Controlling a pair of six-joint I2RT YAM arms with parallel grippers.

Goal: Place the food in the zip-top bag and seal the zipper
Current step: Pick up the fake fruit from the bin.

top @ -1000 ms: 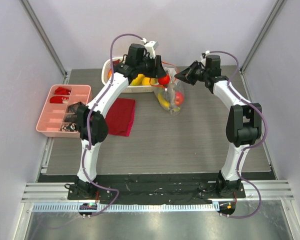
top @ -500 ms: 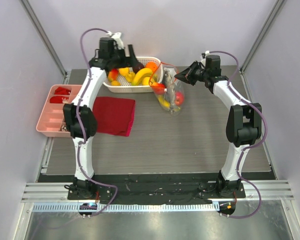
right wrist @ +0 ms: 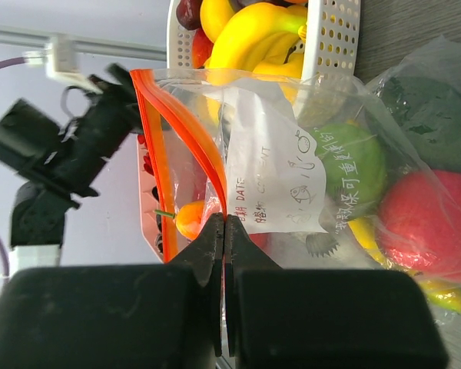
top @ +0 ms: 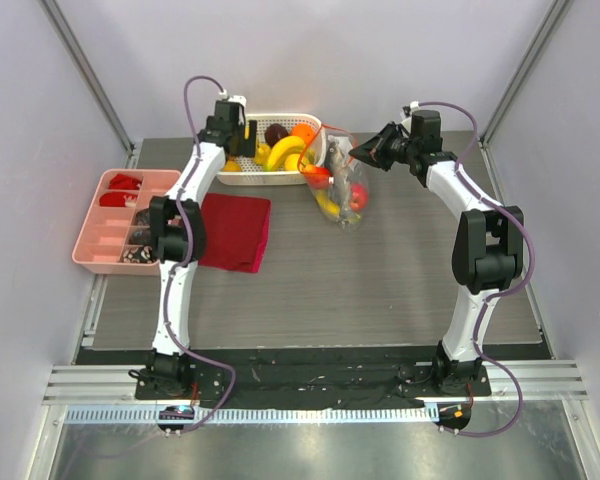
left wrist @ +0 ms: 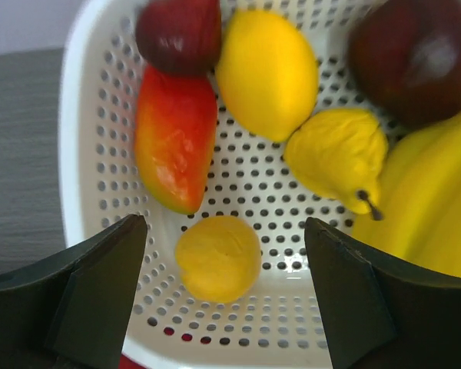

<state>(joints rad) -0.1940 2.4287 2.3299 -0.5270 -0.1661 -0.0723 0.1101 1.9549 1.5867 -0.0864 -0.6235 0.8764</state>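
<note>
Between spread left fingers [left wrist: 92, 300], yellow fruit [left wrist: 217, 257]

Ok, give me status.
Left pincer open, empty, above fruit in basket. Right pincer shut on zip-top bag edge, zipper unsealed. Nothing blocking.
</note>
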